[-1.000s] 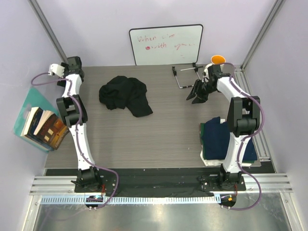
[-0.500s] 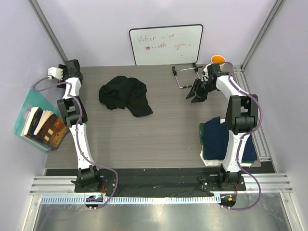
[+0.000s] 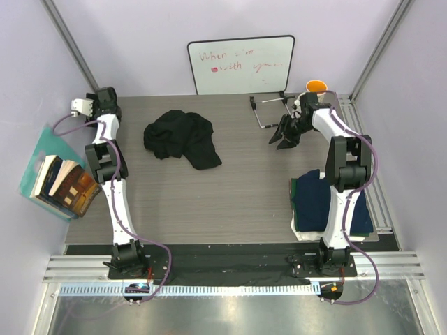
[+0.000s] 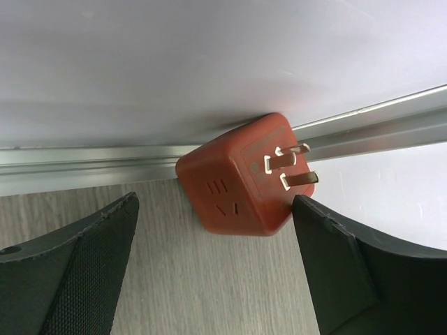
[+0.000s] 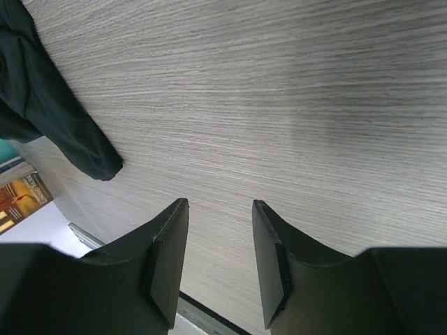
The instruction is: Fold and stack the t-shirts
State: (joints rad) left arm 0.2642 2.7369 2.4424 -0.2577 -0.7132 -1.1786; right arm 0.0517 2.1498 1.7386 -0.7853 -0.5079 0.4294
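Note:
A crumpled black t-shirt (image 3: 180, 138) lies on the table at the back left of centre; one corner of it (image 5: 49, 105) shows in the right wrist view. Folded t-shirts are stacked at the right edge, navy (image 3: 318, 202) on top with green and white edges beneath. My left gripper (image 3: 98, 98) is in the back left corner, far from the shirts. It stands open (image 4: 216, 202) over bare table in front of a red plug adapter (image 4: 241, 178). My right gripper (image 3: 285, 134) hangs open (image 5: 220, 204) over bare wood at the back right, holding nothing.
A whiteboard (image 3: 241, 65) leans on the back wall. An orange cup (image 3: 316, 86) and a metal wire stand (image 3: 269, 112) sit behind the right gripper. Books (image 3: 59, 183) lie in a teal tray off the table's left edge. A metal rail (image 4: 91, 164) runs along the wall.
My left wrist has turned a little further into the back left corner. The right gripper has barely shifted. The shirts have not moved.

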